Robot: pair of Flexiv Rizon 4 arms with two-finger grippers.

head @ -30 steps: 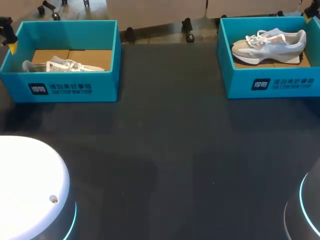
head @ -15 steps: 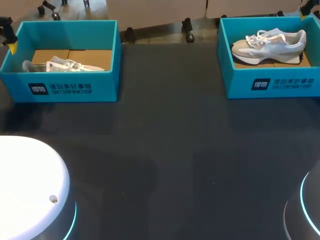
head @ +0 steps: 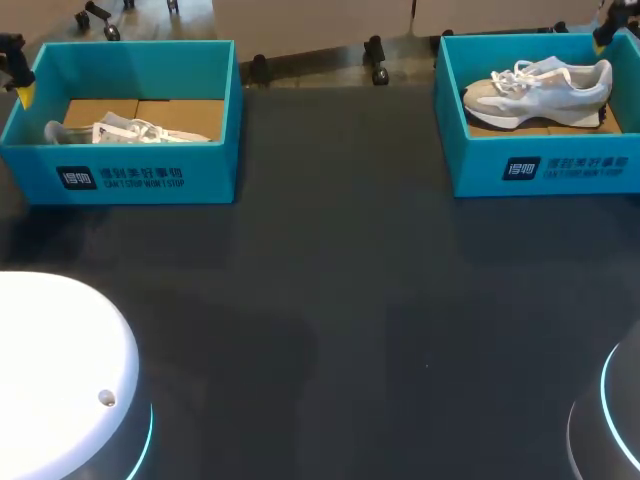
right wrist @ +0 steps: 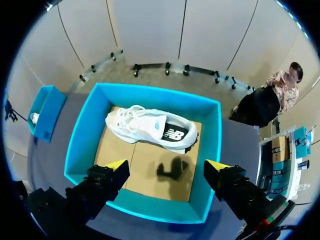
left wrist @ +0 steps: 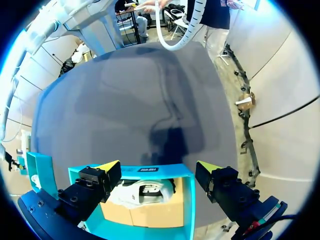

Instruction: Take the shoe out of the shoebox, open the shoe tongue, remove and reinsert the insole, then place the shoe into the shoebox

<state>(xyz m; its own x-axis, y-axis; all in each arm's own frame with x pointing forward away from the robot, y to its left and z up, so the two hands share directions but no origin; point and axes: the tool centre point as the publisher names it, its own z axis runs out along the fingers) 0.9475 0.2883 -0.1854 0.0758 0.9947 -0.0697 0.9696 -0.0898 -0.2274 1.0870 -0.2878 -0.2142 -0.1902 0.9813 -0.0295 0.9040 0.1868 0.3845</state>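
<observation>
the right gripper (right wrist: 167,165) is seen spread wide and holding nothing, high above the right shoebox (head: 540,172), which is set at the upper right of the head view. the shoe (right wrist: 152,129) is set upright on the cardboard floor, ahead of the fingertips and nearer the wall opposite the gripper. the left gripper (left wrist: 159,166) is likewise released and is poised by the left shoebox (head: 130,178) at the upper left, where a second shoe (head: 130,130) is lodged. the step in hand is judged to be the lifting out of the shoe, not yet begun. it would be done best if the fingers were lowered over the midfoot or heel collar, kept clear of the loose laces and the teal walls, and closed across the shoe's sides. the shoe should then be raised straight up until the rim is cleared before any sideways travel is made.
</observation>
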